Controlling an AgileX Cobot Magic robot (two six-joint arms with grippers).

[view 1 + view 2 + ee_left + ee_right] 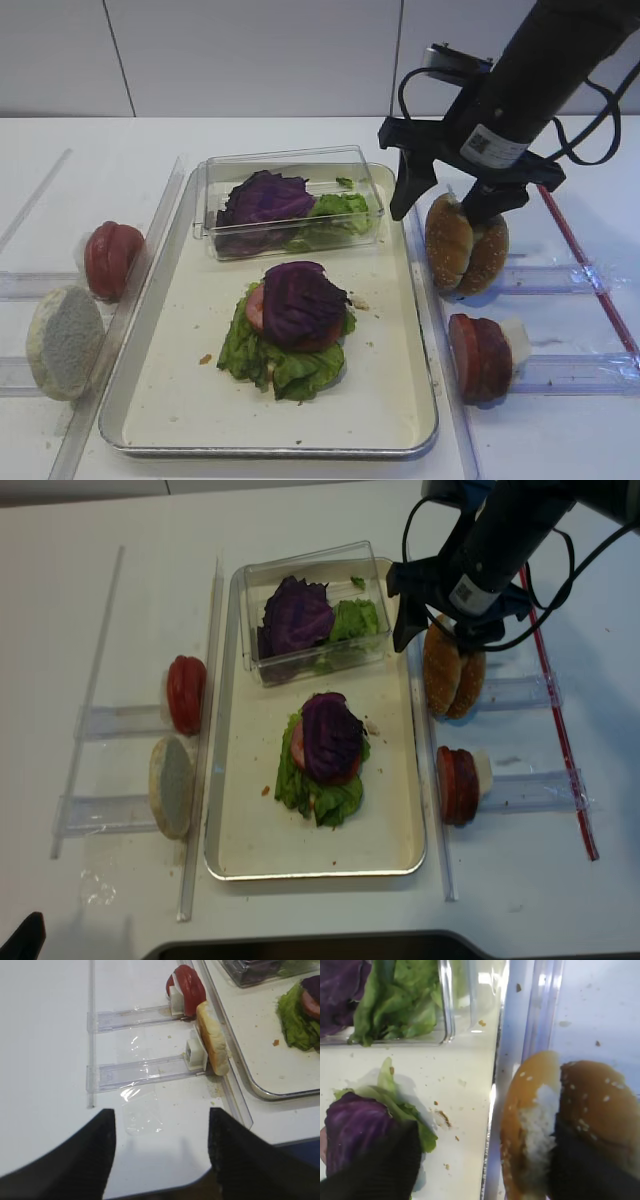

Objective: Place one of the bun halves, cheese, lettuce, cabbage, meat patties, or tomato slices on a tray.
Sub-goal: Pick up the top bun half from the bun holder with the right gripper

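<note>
White table (300,135) w/ tray (395,420), clear rails (575,372), bun halves (465,247) beside tray.

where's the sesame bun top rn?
The sesame bun top stands on edge just right of the tray in the exterior high view, pressed against a darker bun, directly under the right gripper, above the red slices.

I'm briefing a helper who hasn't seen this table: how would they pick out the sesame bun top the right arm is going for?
Find the cream tray with the silver rim. Just off its right edge, level with the clear box, two buns stand on edge together under the right gripper. The bun top is the left-hand one, golden-brown and sesame-speckled, with a white torn patch; its neighbour is the darker bun.
</note>
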